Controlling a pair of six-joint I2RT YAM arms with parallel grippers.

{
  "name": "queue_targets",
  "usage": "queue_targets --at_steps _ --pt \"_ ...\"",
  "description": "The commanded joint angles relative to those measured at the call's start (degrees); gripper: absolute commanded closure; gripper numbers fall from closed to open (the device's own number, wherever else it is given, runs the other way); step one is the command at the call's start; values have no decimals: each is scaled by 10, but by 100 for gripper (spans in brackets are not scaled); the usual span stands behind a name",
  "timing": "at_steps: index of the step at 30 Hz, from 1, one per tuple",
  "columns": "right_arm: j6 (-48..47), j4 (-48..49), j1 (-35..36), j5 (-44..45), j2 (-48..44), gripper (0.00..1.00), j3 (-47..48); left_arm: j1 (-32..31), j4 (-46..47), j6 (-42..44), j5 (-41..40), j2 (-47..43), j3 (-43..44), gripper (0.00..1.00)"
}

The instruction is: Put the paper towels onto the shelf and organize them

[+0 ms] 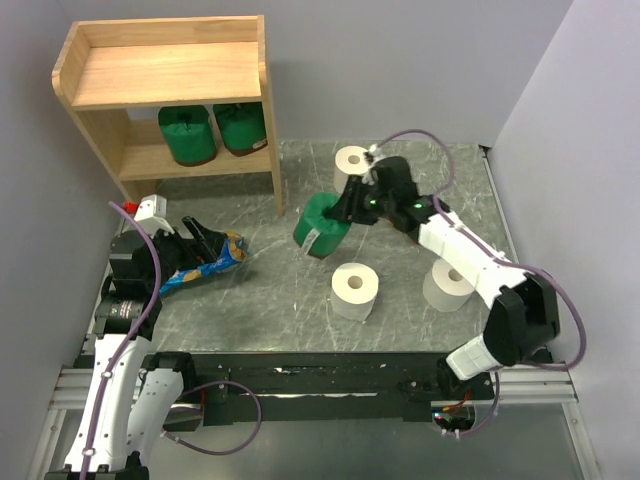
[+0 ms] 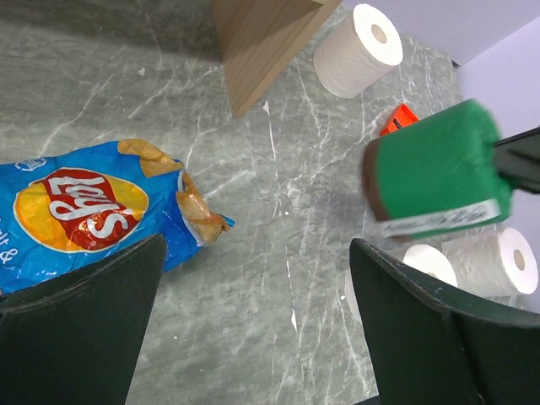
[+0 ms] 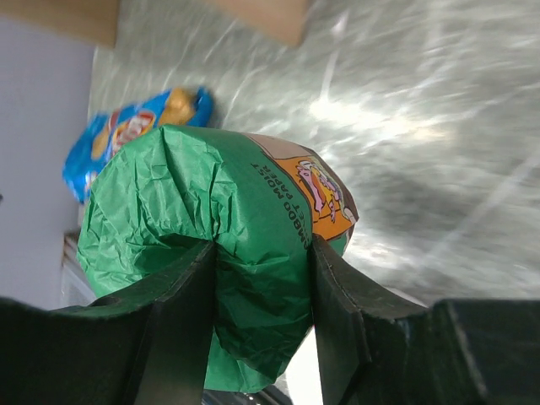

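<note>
The right arm [image 1: 470, 260] stretches from its base at five o'clock toward eleven, elbow bent, and the right gripper [image 1: 338, 215] is clamped on a green roll [image 1: 322, 225], fingers [image 3: 181, 321] biting into the wrapper. The left arm [image 1: 125, 330] stands folded at eight o'clock, left gripper [image 1: 200, 240] aimed at three, jaws spread wide.

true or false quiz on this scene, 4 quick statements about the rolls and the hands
1. The right hand grips a green roll. True.
2. Three green rolls sit on the lower tier. False: only two green rolls sit on the lower tier of the shelf.
3. The left hand holds the snack bag. False: the left hand is open, and the snack bag lies on the table beside it.
4. Three white rolls stand on the table. True.
</note>
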Motion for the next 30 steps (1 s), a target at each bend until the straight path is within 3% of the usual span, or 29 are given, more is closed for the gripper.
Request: queue_targets --at_steps 1,6,13,19,23,30 --pt "-13 40 59 16 52 55 37 -2 10 2 -7 4 3 4" --pt "-26 52 117 55 90 55 36 -3 11 1 -11 4 2 4" --pt "-30 64 140 73 130 54 31 -7 12 3 -2 16 2 4" --pt "-34 64 141 90 132 39 20 -32 4 1 -17 36 4 4" --pt "-42 45 142 93 106 26 16 -63 -2 0 -24 62 9 3" --pt "-52 34 143 84 -41 21 -57 -138 -19 -25 -85 97 24 2"
